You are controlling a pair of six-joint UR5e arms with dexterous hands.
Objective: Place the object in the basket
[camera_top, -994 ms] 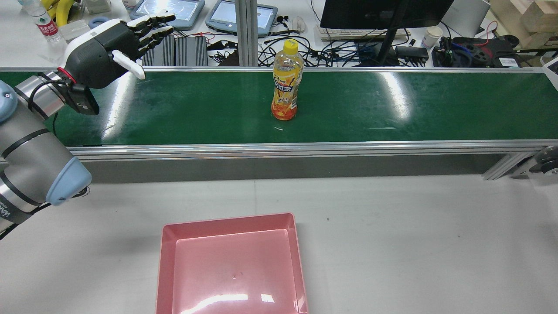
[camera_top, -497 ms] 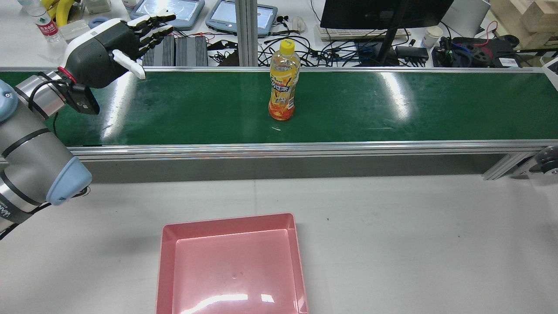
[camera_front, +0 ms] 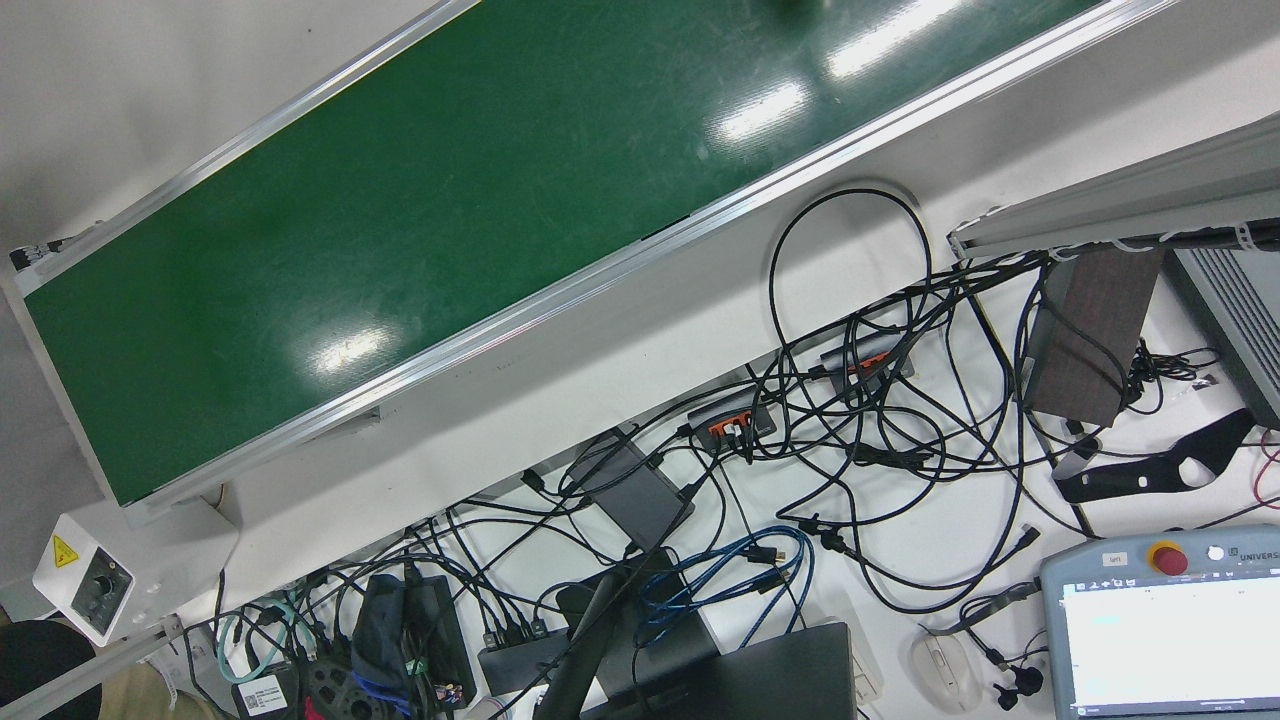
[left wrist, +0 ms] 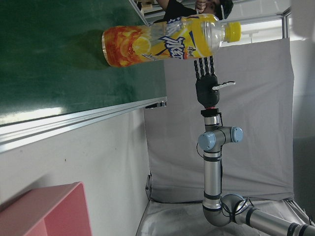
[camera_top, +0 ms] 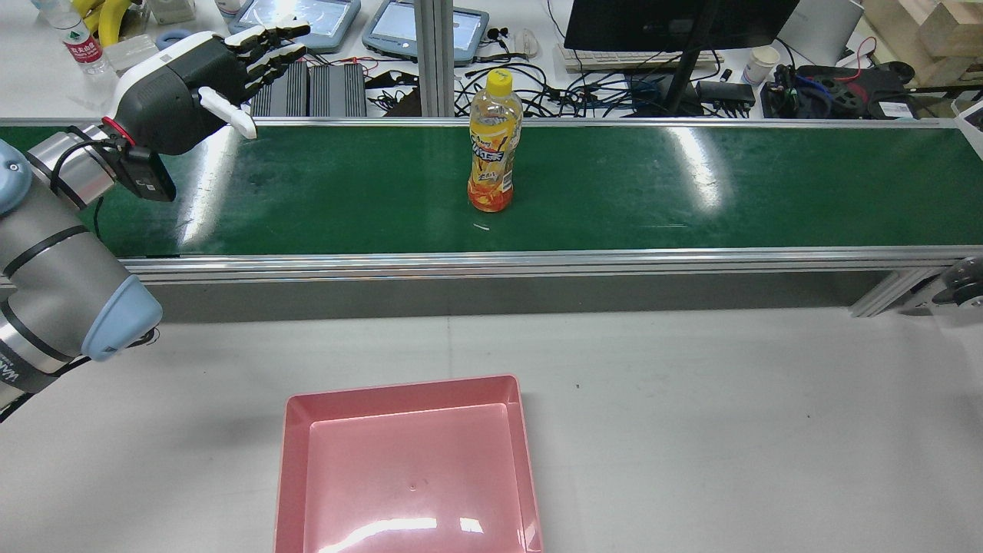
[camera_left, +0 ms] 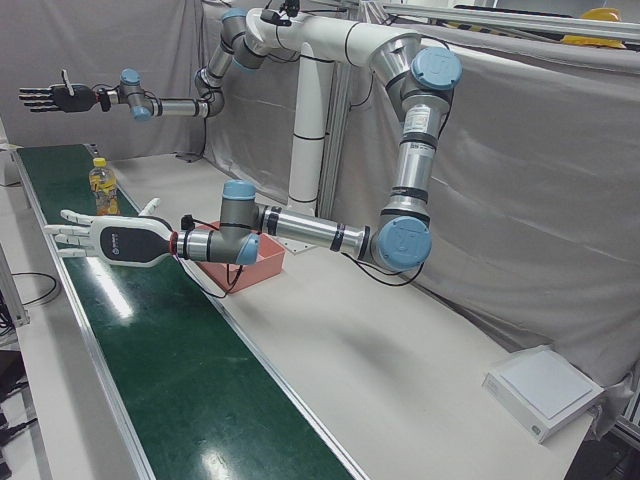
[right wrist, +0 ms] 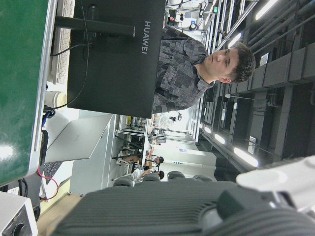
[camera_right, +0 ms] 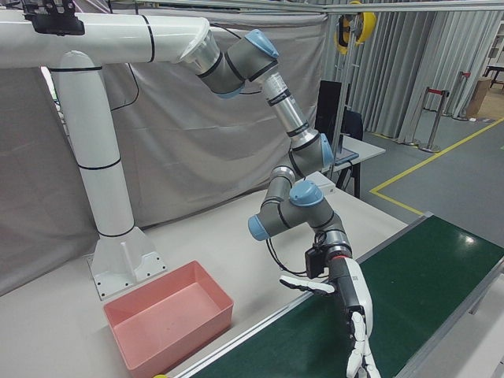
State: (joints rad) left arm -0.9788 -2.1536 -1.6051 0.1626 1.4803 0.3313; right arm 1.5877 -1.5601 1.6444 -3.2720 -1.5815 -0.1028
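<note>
Fingers [camera_top: 269, 48] on the left hand [camera_top: 184, 88] spread, holding nothing, hovering over the belt's [camera_top: 614, 192] left end. Right hand [camera_left: 55, 97] fingers also spread and empty, raised at the far end in the left-front view. One bottle [camera_top: 491, 142], upright mid-belt, well apart from both hands. One pink basket [camera_top: 296, 461] on the table [camera_top: 729, 430], nothing inside.

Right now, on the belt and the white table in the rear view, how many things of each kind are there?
Bottles: 1, the orange drink bottle upright on the green belt
Baskets: 1, the pink basket on the white table
Total: 2
</note>
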